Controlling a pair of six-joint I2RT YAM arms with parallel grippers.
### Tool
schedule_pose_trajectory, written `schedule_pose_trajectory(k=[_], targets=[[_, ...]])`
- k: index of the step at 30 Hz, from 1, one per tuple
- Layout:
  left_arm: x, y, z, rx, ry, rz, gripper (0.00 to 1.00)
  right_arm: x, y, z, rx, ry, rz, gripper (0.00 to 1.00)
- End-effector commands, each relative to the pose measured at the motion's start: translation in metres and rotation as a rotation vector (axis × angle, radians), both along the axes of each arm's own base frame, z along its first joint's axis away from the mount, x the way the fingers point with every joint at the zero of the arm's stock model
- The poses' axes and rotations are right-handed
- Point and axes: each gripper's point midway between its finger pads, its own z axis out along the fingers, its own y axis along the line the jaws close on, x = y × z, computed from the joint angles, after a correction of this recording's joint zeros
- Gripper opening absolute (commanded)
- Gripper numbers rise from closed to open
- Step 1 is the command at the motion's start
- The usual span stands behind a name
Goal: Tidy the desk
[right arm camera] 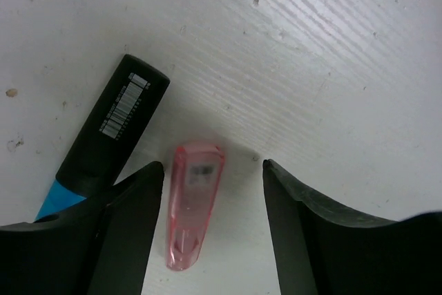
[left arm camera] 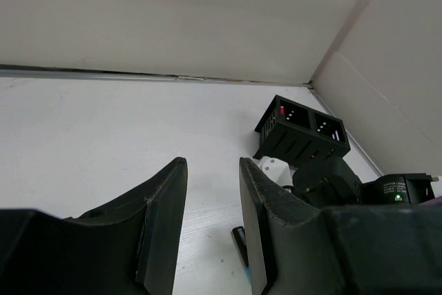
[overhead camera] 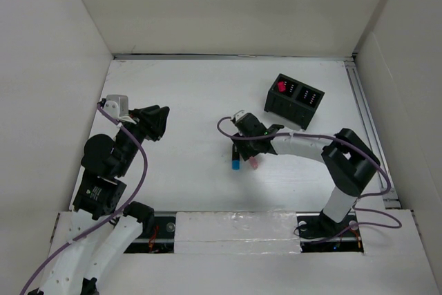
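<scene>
The white desk bears a black marker with a blue end and a pink translucent cap side by side near its middle. My right gripper is open and low over them. In the right wrist view the pink cap lies flat on the desk between the open fingers of the gripper, close to the left finger, and the marker lies just outside that finger. My left gripper is open and empty at the left, and so it shows in its wrist view.
A black two-compartment organizer stands at the back right with a red item in its left compartment. It also shows in the left wrist view. White wall panels enclose the desk on three sides. A metal rail runs along the right edge.
</scene>
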Motion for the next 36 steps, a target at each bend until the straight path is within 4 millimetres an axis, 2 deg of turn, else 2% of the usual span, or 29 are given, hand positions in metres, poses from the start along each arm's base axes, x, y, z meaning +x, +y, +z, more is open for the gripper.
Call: schedule_pose_trajectory(k=[1,2,3,5,6,7,9,12,14,18,21,28,29,30,32,33,35,36], targets=[[0.002,-0.002,0.007,-0.008,-0.03,-0.007,0.32,0.017,0.009,0.011,0.066,-0.051,-0.012,0.64],[0.002,-0.003,0.006,-0.007,-0.028,-0.008,0.32,0.021,0.008,0.013,0.077,-0.056,-0.022,0.63],[0.002,-0.003,0.006,-0.008,-0.028,-0.01,0.32,0.021,0.011,0.013,0.087,-0.053,-0.018,0.57],[0.003,-0.003,0.005,-0.007,-0.024,-0.008,0.32,0.024,0.014,0.014,0.111,-0.044,-0.016,0.52],[0.003,-0.003,0.006,-0.008,-0.026,-0.007,0.32,0.025,0.016,0.015,0.116,-0.044,-0.019,0.45],[0.003,-0.002,0.006,-0.008,-0.025,-0.005,0.32,0.024,0.016,0.014,0.118,-0.038,-0.025,0.42],[0.004,-0.002,0.005,-0.007,-0.022,-0.004,0.32,0.021,0.017,0.013,0.124,-0.026,-0.019,0.38],[0.003,-0.003,0.007,-0.009,-0.028,-0.007,0.32,0.021,0.007,0.01,0.129,-0.015,-0.058,0.33],[0.004,-0.003,0.005,-0.006,-0.022,-0.007,0.32,0.013,0.006,0.009,0.148,0.002,-0.055,0.35],[0.002,-0.004,0.006,-0.007,-0.027,-0.014,0.32,0.004,-0.003,0.005,0.152,0.011,-0.086,0.52],[0.003,-0.004,0.006,-0.008,-0.027,-0.013,0.32,0.0,-0.01,0.001,0.166,0.012,-0.109,0.59],[0.0,-0.005,0.008,-0.011,-0.033,-0.022,0.32,-0.007,-0.016,0.001,0.188,0.012,-0.154,0.59],[0.001,-0.004,0.007,-0.011,-0.032,-0.021,0.32,-0.008,-0.017,0.001,0.188,0.014,-0.162,0.57],[0.0,-0.004,0.008,-0.012,-0.035,-0.018,0.32,-0.012,-0.013,0.0,0.199,0.021,-0.154,0.48],[0.0,-0.004,0.008,-0.011,-0.033,-0.021,0.32,-0.014,-0.009,-0.002,0.21,0.025,-0.146,0.44],[0.0,-0.005,0.009,-0.012,-0.036,-0.024,0.32,-0.013,-0.008,-0.002,0.215,0.023,-0.148,0.33],[0.0,-0.004,0.009,-0.012,-0.036,-0.021,0.32,-0.013,-0.003,-0.005,0.22,0.019,-0.147,0.31],[0.0,-0.004,0.008,-0.012,-0.036,-0.021,0.32,-0.011,-0.001,-0.004,0.227,0.013,-0.146,0.22]])
